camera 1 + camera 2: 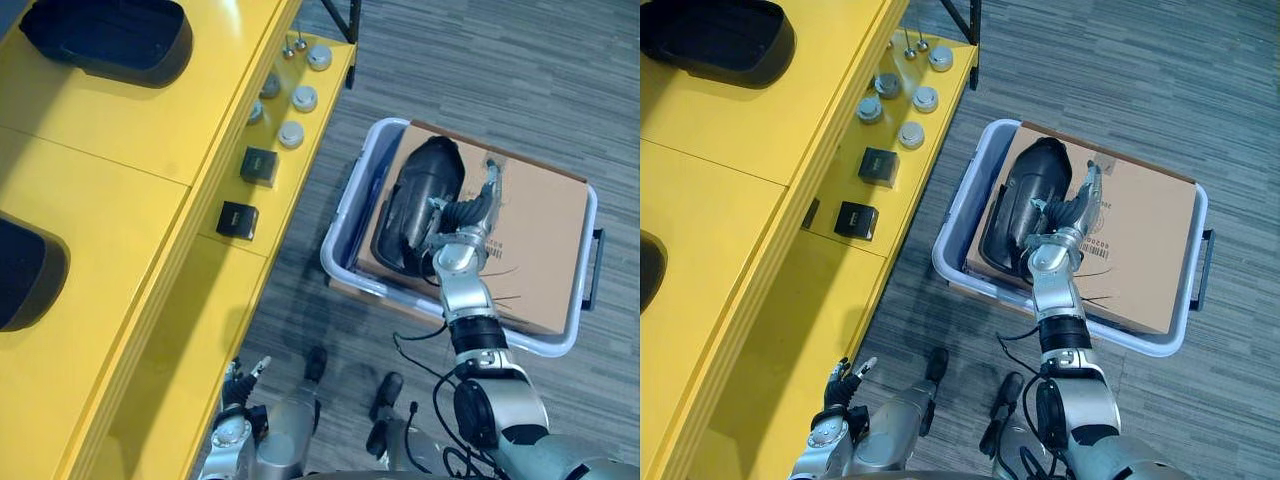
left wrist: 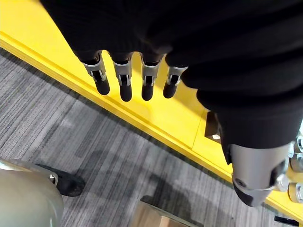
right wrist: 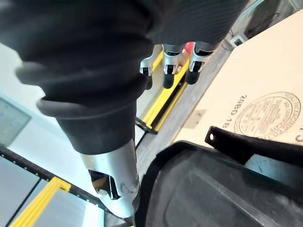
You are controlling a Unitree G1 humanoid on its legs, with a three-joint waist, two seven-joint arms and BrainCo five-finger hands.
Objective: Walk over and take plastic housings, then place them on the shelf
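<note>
Right hand (image 1: 466,214) straight-fingered beside black housing (image 1: 415,195) in bin (image 1: 343,215); contact unclear | left hand (image 2: 147,81) relaxed

Right hand (image 1: 468,213) outstretched, uncurled; left hand (image 1: 240,385) low at side, relaxed.

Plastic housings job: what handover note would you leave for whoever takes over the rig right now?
Right hand: open, fingers straight, over the black housing lying on cardboard in the crate; no grasp yet.
Left hand: open, idle, low beside the yellow shelf.
Done: two housings already lie on the shelf top.
Left: grasp the crate housing, carry it over, set it on the shelf.
</note>
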